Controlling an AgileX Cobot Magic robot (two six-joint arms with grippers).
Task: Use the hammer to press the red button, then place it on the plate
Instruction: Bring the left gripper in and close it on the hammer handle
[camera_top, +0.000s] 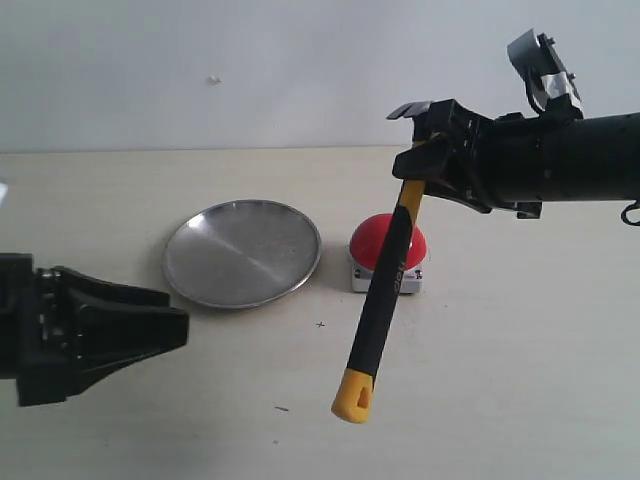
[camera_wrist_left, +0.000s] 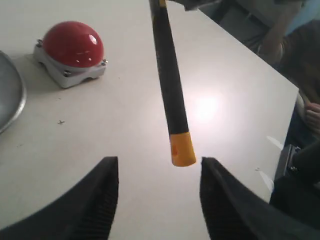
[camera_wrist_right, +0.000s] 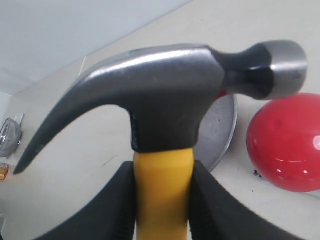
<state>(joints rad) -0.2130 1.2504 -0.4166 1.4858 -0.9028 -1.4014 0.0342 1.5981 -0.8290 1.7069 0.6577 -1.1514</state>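
Note:
The hammer (camera_top: 385, 290) hangs in the air, head up. Its black handle slants down to the yellow end (camera_top: 355, 395), well above the table. My right gripper (camera_top: 422, 165) is shut on the yellow neck (camera_wrist_right: 162, 192) just under the dark steel head (camera_wrist_right: 165, 95). The red button (camera_top: 375, 238) sits on the table behind the handle, beside the silver plate (camera_top: 242, 252). My left gripper (camera_top: 172, 326) stands open low at the left with nothing between its fingers. In the left wrist view the yellow handle end (camera_wrist_left: 181, 149) hangs just ahead of the left gripper (camera_wrist_left: 159, 167). The red button (camera_wrist_left: 72, 42) lies farther off.
The pale table (camera_top: 520, 380) ends at a white wall behind. In the left wrist view, seated people (camera_wrist_left: 260, 25) are past the table's far edge. A shiny object (camera_wrist_right: 10, 134) sits at the table's far end in the right wrist view.

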